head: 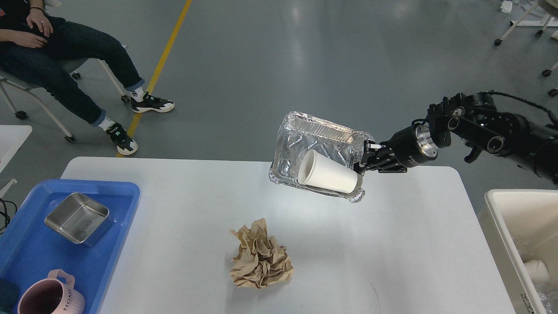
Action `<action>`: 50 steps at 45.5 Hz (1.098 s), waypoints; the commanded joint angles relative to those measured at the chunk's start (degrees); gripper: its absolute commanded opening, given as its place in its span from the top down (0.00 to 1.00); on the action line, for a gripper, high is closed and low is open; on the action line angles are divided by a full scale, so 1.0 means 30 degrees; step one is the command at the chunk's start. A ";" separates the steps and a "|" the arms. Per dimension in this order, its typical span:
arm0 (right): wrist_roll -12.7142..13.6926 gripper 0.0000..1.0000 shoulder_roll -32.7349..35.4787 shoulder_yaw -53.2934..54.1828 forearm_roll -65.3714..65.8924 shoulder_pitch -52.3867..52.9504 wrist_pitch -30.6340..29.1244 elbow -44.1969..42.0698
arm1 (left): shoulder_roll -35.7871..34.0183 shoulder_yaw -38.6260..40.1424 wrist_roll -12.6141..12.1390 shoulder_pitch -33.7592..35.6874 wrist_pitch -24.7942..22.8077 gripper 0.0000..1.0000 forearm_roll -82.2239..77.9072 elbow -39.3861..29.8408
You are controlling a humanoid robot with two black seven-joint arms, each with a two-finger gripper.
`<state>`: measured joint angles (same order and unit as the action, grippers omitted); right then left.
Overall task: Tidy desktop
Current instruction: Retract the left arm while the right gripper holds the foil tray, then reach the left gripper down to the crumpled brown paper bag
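The foil tray (320, 144), paper cup (329, 176) inside, is gripped at its edge by the right end effector (364, 162) above the desk (392, 244). It should be kept level and carried to the cream bin (501, 231). Crumpled paper (260, 255) lies below the tray; nothing obstructs.

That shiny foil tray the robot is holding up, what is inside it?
A white paper cup lies on its side inside the crinkled aluminium foil tray, mouth toward the left. The cup hides the tray's floor beneath it, and the cup's interior can only partly be seen.
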<state>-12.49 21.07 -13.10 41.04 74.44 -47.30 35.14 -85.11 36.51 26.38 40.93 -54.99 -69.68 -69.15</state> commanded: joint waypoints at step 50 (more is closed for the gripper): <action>-0.0027 1.00 0.0448 0.0001 0.0001 -0.0263 0.0004 0.0035 | 2.1982 -0.1361 -1.7406 0.1299 0.1278 0.02 -0.0650 0.0549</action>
<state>-12.57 22.35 -13.10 41.04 73.81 -47.28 35.30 -19.60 32.49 -22.71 46.01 -51.81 -71.88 -67.49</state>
